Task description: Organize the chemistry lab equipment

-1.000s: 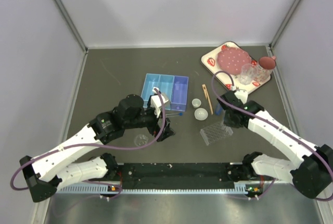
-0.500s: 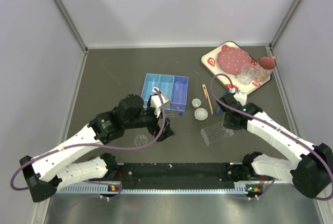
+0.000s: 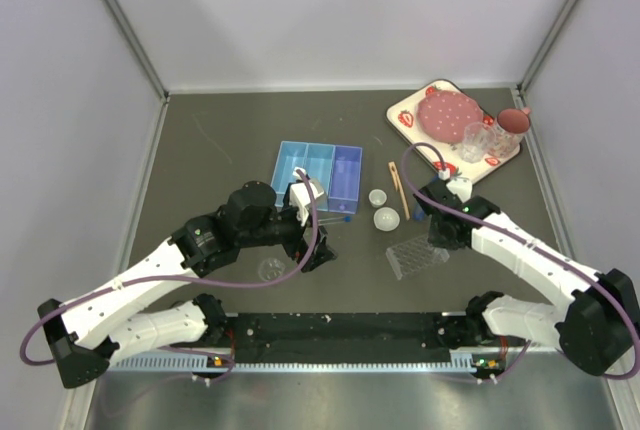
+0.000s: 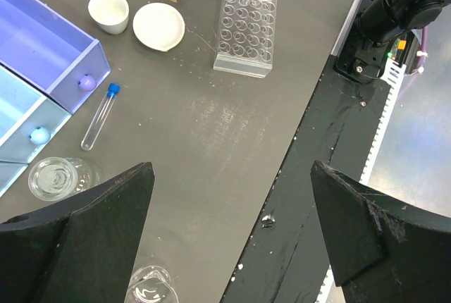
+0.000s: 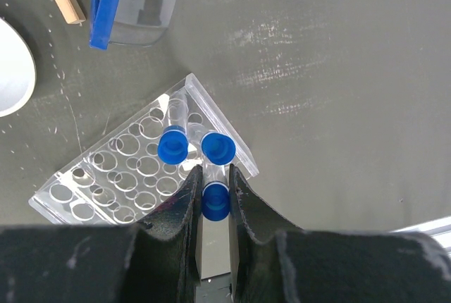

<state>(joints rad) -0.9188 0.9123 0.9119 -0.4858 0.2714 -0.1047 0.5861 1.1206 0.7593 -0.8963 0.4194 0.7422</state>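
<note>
On the grey desk [image 3: 220,150], my left end effector [image 4: 230,170] hangs wide open, holding nothing (a loose capped tube [image 4: 99,116] lies just beside the blue bin [image 4: 42,42]). My right end effector [image 5: 214,170] is clamped on a blue-capped tube [image 5: 215,201] at the well rack [image 5: 127,176] corner, beside two seated tubes [image 5: 173,146].

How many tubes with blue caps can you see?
4 tubes. Two stand in the clear rack, one is pinched in the right tool, one lies by the purple bin. Others may be hidden.
</note>
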